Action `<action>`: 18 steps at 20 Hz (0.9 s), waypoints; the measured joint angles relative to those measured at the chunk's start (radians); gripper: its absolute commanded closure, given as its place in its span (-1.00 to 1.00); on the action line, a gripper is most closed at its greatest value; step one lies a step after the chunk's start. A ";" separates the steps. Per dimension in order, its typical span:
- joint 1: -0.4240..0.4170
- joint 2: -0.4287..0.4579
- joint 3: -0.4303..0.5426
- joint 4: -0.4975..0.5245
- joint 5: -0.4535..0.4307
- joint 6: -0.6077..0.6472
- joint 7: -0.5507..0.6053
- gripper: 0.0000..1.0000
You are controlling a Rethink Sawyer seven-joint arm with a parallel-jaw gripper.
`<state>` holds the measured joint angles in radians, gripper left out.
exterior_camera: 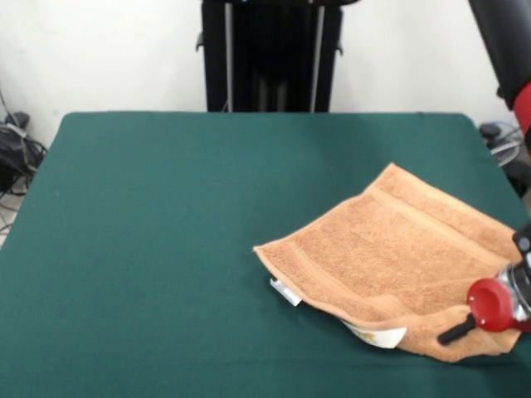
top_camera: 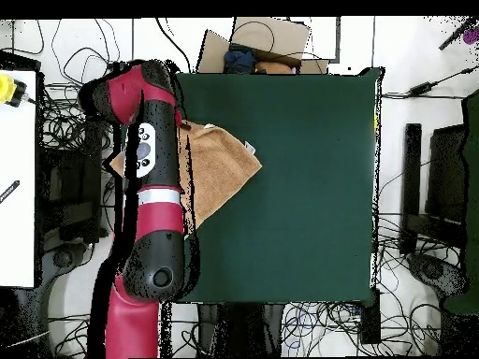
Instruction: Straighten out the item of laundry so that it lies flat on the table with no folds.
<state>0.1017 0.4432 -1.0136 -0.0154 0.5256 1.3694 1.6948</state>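
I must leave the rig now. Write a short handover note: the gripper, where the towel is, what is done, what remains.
Gripper: low at the towel's near right corner in the front view; open or shut cannot be told.
Towel: on the table, at its right edge in the front view, partly under the arm from overhead.
Done: mostly spread.
Left: the near edge is doubled over, white tags showing; flatten it.

The table [exterior_camera: 166, 249] is a large rectangle covered in dark green felt-like cloth. The only thing lying on it is an orange-tan terry towel [exterior_camera: 390, 257], rumpled and folded over itself near the right edge in the front view, white tags [exterior_camera: 284, 292] at its near edge.
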 measured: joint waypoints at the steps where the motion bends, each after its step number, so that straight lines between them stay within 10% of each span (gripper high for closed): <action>1: -0.011 0.005 -0.025 -0.010 0.029 0.000 0.000 1.00; 18: -0.146 0.028 -0.666 -0.036 0.693 0.030 -0.004 1.00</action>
<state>-0.0447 0.4712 -1.6798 -0.0515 1.2187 1.3997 1.6907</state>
